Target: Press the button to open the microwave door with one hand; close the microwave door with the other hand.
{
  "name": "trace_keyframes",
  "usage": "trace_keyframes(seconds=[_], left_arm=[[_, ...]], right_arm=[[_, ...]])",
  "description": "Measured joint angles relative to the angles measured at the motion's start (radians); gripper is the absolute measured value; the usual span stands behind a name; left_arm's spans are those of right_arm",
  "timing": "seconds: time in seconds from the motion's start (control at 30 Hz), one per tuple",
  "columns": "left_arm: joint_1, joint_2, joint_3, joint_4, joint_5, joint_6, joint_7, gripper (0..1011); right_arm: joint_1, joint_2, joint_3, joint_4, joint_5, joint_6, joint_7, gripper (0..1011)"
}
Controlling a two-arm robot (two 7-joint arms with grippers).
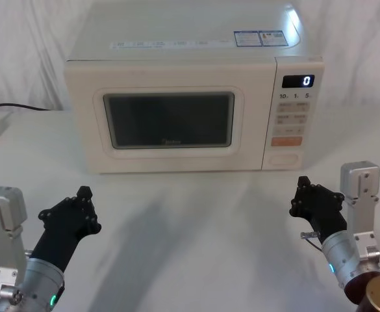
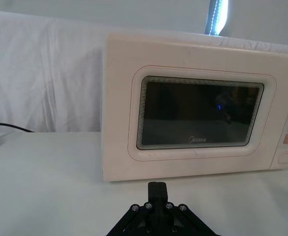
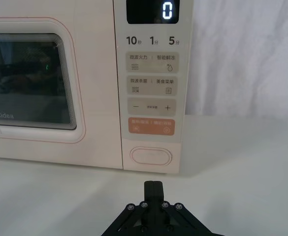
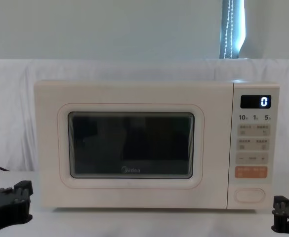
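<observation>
Two claws wait low over the worktop (image 1: 190, 247), both well short of the microwave (image 1: 177, 39) and touching nothing. Seen from its own wrist, the right claw (image 3: 153, 186) has its fingers pressed together into one narrow tip, and the button (image 3: 151, 156) lies straight ahead of it and a little higher, at the foot of the control panel (image 3: 151, 93), just under the orange key (image 3: 151, 126). The left claw (image 2: 157, 188) is pinched together the same way; the door (image 2: 193, 118) stands ahead of it, flush with the cabinet, so nothing is opened yet.

I judge the button to be hard, smooth plastic, a wide pill shape with a thin rim. It probably needs one firm, square push at its middle, as a glancing tip could slide off.

The door is a broad cream panel, glossy, with a dark rounded window (image 2: 200, 114). Once open, it should swing lightly on its hinge. I would push on the cream frame near the free edge, not on the window.
</observation>
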Motion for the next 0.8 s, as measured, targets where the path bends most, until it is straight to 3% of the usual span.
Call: trace_keyframes(seconds=[0.23, 0.4, 0.67, 0.8], left_arm=[[0.001, 0.000, 0.000, -0.002, 0.001, 0.002, 0.000, 0], [0.001, 0.000, 0.000, -0.003, 0.001, 0.003, 0.001, 81], [0.001, 0.000, 0.000, -0.004, 0.001, 0.004, 0.001, 312], [0.001, 0.000, 0.000, -0.005, 0.001, 0.005, 0.001, 473]], right_arm=[[0.000, 0.000, 0.000, 0.000, 0.000, 0.000, 0.000, 0], [0.000, 0.000, 0.000, 0.000, 0.000, 0.000, 0.000, 0], [0.000, 0.000, 0.000, 0.000, 0.000, 0.000, 0.000, 0], [0.000, 0.000, 0.000, 0.000, 0.000, 0.000, 0.000, 0]])
